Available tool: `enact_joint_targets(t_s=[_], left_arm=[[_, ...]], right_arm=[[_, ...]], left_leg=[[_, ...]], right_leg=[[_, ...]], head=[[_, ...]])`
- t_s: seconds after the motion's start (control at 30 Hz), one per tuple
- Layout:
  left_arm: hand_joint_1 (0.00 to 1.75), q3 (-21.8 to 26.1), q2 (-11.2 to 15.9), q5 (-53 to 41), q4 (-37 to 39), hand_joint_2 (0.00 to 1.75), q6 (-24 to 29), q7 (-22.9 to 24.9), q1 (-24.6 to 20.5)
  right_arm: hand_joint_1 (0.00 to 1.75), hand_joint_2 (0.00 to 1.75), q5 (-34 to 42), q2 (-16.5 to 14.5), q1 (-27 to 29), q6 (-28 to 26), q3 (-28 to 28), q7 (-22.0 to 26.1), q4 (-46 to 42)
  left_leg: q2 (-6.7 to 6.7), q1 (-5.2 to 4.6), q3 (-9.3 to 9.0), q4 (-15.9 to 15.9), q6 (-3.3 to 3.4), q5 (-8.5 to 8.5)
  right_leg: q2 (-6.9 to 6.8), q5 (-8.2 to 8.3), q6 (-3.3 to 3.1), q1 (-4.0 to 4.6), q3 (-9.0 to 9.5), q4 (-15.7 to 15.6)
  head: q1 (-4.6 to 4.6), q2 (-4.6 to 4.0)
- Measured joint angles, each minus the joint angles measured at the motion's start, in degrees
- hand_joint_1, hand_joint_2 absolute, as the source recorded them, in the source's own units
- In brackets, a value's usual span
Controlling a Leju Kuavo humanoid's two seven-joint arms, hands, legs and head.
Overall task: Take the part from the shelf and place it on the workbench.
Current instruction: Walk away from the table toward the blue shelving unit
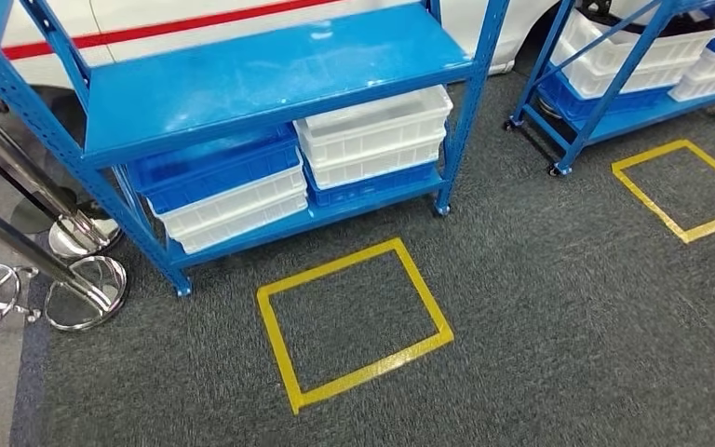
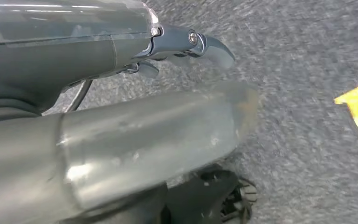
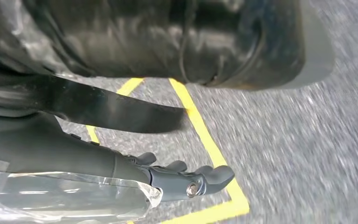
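Observation:
A blue metal shelf [image 1: 270,70] stands ahead in the head view, its upper board bare. Underneath, stacked white bins [image 1: 372,135] and blue and white bins [image 1: 214,177] fill the lower level. What lies inside the bins is hidden, and I cannot make out any part. My left hand [image 2: 168,44] hangs over grey carpet with its fingers [image 2: 209,46] stretched out and nothing in them. My right hand [image 3: 177,179] also hangs low, its fingers [image 3: 214,175] extended side by side and holding nothing, above yellow floor tape [image 3: 205,135].
A yellow tape square [image 1: 428,298] marks the carpet in front of the shelf. A second blue shelf [image 1: 614,102] with bins and another yellow square [image 1: 645,200] are at the right. Chrome stanchion bases [image 1: 88,291] stand left. A white vehicle [image 1: 149,28] is behind the shelf.

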State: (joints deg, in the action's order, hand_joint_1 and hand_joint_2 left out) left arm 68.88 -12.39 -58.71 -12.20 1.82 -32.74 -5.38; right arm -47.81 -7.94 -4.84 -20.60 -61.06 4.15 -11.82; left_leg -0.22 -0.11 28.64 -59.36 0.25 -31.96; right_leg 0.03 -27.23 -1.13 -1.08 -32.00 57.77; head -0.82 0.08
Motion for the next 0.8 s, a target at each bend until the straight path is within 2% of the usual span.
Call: enact_joint_targets(t_s=[0.03, 0.1, 0.13, 0.17, 0.2, 0.23, 0.27, 0.3, 0.33, 0.37, 0.43, 0.47, 0.5, 0.53, 0.6, 0.63, 0.67, 0.7, 0.73, 0.77, 0.8], left_arm=[[0.00, 0.0, 0.0, 0.0, 0.0, 0.00, 0.0, -0.1, 0.0], [0.00, 0.0, 0.0, 0.1, 0.0, 0.00, 0.1, -0.1, 0.1], [0.00, 0.0, 0.0, 0.1, 0.0, 0.00, 0.1, -0.1, 0.2], [0.00, 0.0, 0.0, 0.2, 0.0, 0.00, 0.1, -0.1, 0.3], [0.00, 0.0, 0.0, 0.2, 0.0, 0.00, 0.1, -0.1, 0.4], [0.00, 0.0, 0.0, 0.2, 0.0, 0.00, 0.1, -0.1, 0.5], [0.00, 0.0, 0.0, 0.2, 0.0, 0.00, 0.2, -0.1, 0.5], [0.00, 0.0, 0.0, 0.2, 0.0, 0.00, 0.2, -0.1, 0.5], [0.00, 0.0, 0.0, 0.1, 0.0, 0.00, 0.2, -0.1, 0.4], [0.00, 0.0, 0.0, 0.1, 0.0, 0.00, 0.3, -0.1, 0.4], [0.00, 0.0, 0.0, 0.0, 0.0, 0.00, 0.3, -0.1, 0.5], [0.00, 0.0, 0.0, 0.0, 0.0, 0.00, 0.3, -0.1, 0.5], [0.00, 0.0, 0.0, 0.0, 0.0, 0.00, 0.4, -0.1, 0.5], [0.00, 0.0, 0.0, 0.0, 0.0, 0.00, 0.4, -0.1, 0.5], [0.00, 0.0, -0.1, 0.0, 0.0, 0.00, 0.4, -0.1, 0.4], [0.00, 0.0, -0.1, 0.0, 0.0, 0.00, 0.4, -0.1, 0.4], [0.00, 0.0, -0.1, 0.0, 0.0, 0.00, 0.4, 0.0, 0.5], [0.00, 0.0, -0.1, 0.0, 0.0, 0.00, 0.4, 0.0, 0.6], [0.00, 0.0, -0.1, 0.0, 0.0, 0.00, 0.4, 0.0, 0.7], [0.00, 0.1, -0.2, 0.0, 0.0, 0.00, 0.4, 0.0, 0.7], [0.00, 0.1, -0.3, 0.0, 0.0, 0.00, 0.4, 0.0, 0.7]], right_arm=[[0.00, 0.00, 0.1, 0.0, 0.0, -0.6, -0.1, 0.8, 0.0], [0.00, 0.00, 0.3, 0.0, -0.1, -1.8, -0.5, 2.0, 0.0], [0.00, 0.00, 0.3, 0.0, -0.1, -2.4, -0.7, 2.5, 0.0], [0.00, 0.00, 0.3, 0.0, -0.1, -3.0, -0.8, 2.9, 0.0], [0.00, 0.00, 0.4, 0.0, -0.1, -3.3, -0.8, 3.1, 0.0], [0.00, 0.00, 0.4, 0.0, 0.0, -3.5, -0.9, 3.2, 0.0], [0.00, 0.00, 0.6, 0.0, 0.0, -3.5, -1.0, 3.1, 0.0], [0.00, 0.00, 0.7, -0.1, -0.1, -3.4, -1.2, 3.1, 0.0], [0.00, 0.00, 0.9, -0.1, -0.1, -3.2, -1.3, 3.0, 0.0], [0.00, 0.00, 1.0, -0.1, -0.2, -3.0, -1.5, 2.9, 0.0], [0.00, 0.00, 1.2, -0.1, -0.3, -2.3, -1.8, 2.6, 0.0], [0.00, 0.00, 1.3, -0.1, -0.4, -2.0, -1.9, 2.4, 0.0], [0.00, 0.00, 1.3, -0.1, -0.4, -1.9, -2.0, 2.2, 0.0], [0.00, 0.00, 1.3, -0.1, -0.5, -1.8, -2.1, 2.0, 0.0], [0.00, 0.00, 1.4, -0.1, -0.5, -1.7, -2.2, 1.9, 0.0], [0.00, 0.00, 1.4, -0.1, -0.4, -1.7, -2.2, 1.8, 0.0], [0.00, 0.00, 1.4, -0.1, -0.3, -1.7, -2.3, 1.8, 0.0], [0.00, 0.00, 1.5, -0.1, -0.2, -1.6, -2.3, 1.9, 0.0], [0.00, 0.00, 1.5, 0.0, -0.1, -1.6, -2.3, 1.9, 0.0], [0.00, 0.00, 1.5, 0.0, 0.0, -1.5, -2.4, 1.9, 0.0], [0.00, 0.00, 1.5, 0.1, 0.0, -1.5, -2.5, 1.9, 0.0]], left_leg=[[0.02, 0.22, 1.74, -3.4, -0.26, -1.50], [0.03, 0.56, 6.61, -11.5, -0.74, -4.10], [0.03, 0.70, 8.43, -13.9, -0.90, -4.06], [0.04, 0.81, 9.21, -14.0, -0.99, -2.78], [0.05, 0.90, 8.83, -11.7, -0.98, -0.35], [0.08, 0.94, 7.64, -7.7, -0.84, 2.54], [0.10, 0.78, 6.30, -4.0, -0.59, 4.50], [0.15, 0.59, 5.04, -1.0, -0.19, 5.54], [0.20, 0.37, 4.28, 0.7, 0.21, 5.63], [0.22, 0.16, 3.93, 1.1, 0.65, 5.01], [0.08, 0.23, 3.00, 1.9, 1.50, 4.62], [0.02, 0.34, 2.35, 2.2, 1.92, 4.45], [-0.03, 0.43, 1.58, 2.6, 2.32, 4.26], [-0.01, 0.46, 0.99, 2.9, 2.62, 4.01], [-0.01, 0.29, 0.11, 3.0, 2.98, 3.21], [-0.06, 0.18, -0.41, 3.0, 2.99, 2.73], [-0.13, 0.08, -1.09, 3.0, 2.99, 2.17], [-0.21, 0.00, -1.92, 3.0, 2.94, 1.56], [-0.24, -0.08, -2.79, 3.0, 2.87, 0.88], [-0.25, -0.14, -3.63, 3.0, 2.78, 0.15], [-0.29, -0.23, -4.17, 3.0, 2.59, -0.54]], right_leg=[[-0.04, -0.20, -0.23, -0.06, 0.36, -0.2], [-0.07, -0.80, -0.45, -0.07, 0.94, -0.2], [-0.04, -1.18, -0.42, -0.08, 1.38, -0.2], [0.00, -1.60, -0.33, -0.11, 1.94, -0.2], [0.02, -2.08, -0.17, -0.14, 2.61, -0.2], [0.03, -2.58, 0.04, -0.18, 3.30, -0.2], [0.03, -3.08, 0.35, -0.15, 3.87, -0.2], [0.06, -3.50, 0.73, -0.15, 4.24, -0.2], [0.05, -3.81, 1.12, -0.14, 4.53, -0.3], [0.04, -3.89, 1.56, -0.11, 4.76, -0.3], [-0.03, -3.84, 2.16, -0.22, 5.19, 0.2], [-0.05, -3.90, 2.36, -0.23, 4.86, 1.5], [-0.05, -4.43, 2.44, -0.25, 3.61, 3.8], [-0.05, -5.37, 2.52, -0.25, 1.60, 7.1], [-0.02, -8.06, 2.59, -0.18, -3.74, 14.3], [-0.02, -8.88, 2.59, -0.16, -5.82, 16.3], [-0.02, -8.82, 2.52, -0.12, -7.15, 16.7], [-0.02, -7.64, 2.33, -0.02, -7.51, 15.1], [-0.03, -5.23, 1.99, 0.18, -7.13, 12.0], [-0.01, -1.89, 1.47, 0.48, -6.52, 8.3], [0.03, 0.44, 1.02, 0.78, -5.96, 5.3]], head=[[0.03, -0.01], [0.07, 0.00], [0.07, 0.01], [0.07, 0.01], [0.08, 0.01], [0.08, 0.00], [0.07, 0.00], [0.07, 0.00], [0.07, 0.00], [0.07, 0.01], [0.06, 0.01], [0.04, 0.01], [0.03, 0.00], [0.01, 0.01], [0.00, 0.01], [0.00, 0.01], [0.00, 0.01], [-0.01, 0.00], [-0.01, 0.01], [-0.02, 0.01], [0.01, 0.01]])
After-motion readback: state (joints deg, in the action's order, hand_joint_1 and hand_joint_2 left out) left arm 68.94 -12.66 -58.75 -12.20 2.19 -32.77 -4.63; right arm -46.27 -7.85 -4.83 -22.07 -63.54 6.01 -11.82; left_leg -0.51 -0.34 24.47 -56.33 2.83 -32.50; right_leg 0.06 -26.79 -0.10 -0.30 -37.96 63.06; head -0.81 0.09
